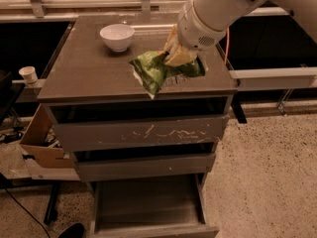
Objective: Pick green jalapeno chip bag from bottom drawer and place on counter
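My gripper [179,58] is shut on the green jalapeno chip bag [154,71] and holds it over the right half of the counter [89,73]; whether the bag's lower tip touches the top I cannot tell. The bag is crumpled, green with pale patches. The white arm reaches in from the upper right. The bottom drawer [148,205] is pulled out below, its grey floor bare.
A white bowl [117,36] stands on the counter at the back left. The top drawer front [138,133] has white scratches. A cardboard box [42,143] sits to the cabinet's left. A small cup [28,74] is at far left.
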Tool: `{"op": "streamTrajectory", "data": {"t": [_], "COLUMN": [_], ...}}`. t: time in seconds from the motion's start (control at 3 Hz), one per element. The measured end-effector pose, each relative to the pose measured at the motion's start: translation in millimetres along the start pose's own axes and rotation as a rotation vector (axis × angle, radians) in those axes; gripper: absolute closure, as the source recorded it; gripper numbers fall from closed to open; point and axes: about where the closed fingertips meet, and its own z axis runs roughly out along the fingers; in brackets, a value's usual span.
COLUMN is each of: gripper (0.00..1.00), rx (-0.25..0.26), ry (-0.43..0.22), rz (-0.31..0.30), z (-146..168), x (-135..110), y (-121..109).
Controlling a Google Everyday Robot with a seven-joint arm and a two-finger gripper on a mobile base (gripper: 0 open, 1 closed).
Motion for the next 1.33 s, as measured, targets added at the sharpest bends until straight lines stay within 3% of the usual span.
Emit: {"op": "streamTrajectory", "data": {"t": [0.33, 0.67, 1.0, 1.33], "gripper": [1.00, 1.00, 1.00, 1.00], "rx": [0.077, 0.110, 0.103, 0.078], "ry": [0.018, 0.025, -0.019, -0.066], "rz": [-0.027, -0.046, -0.019, 0.022], "z": [14.5, 29.8, 65.3, 88.2], "x": [-1.1, -4.0, -4.3, -3.6], "y": [-25.9, -46.4, -66.0, -70.0]}}
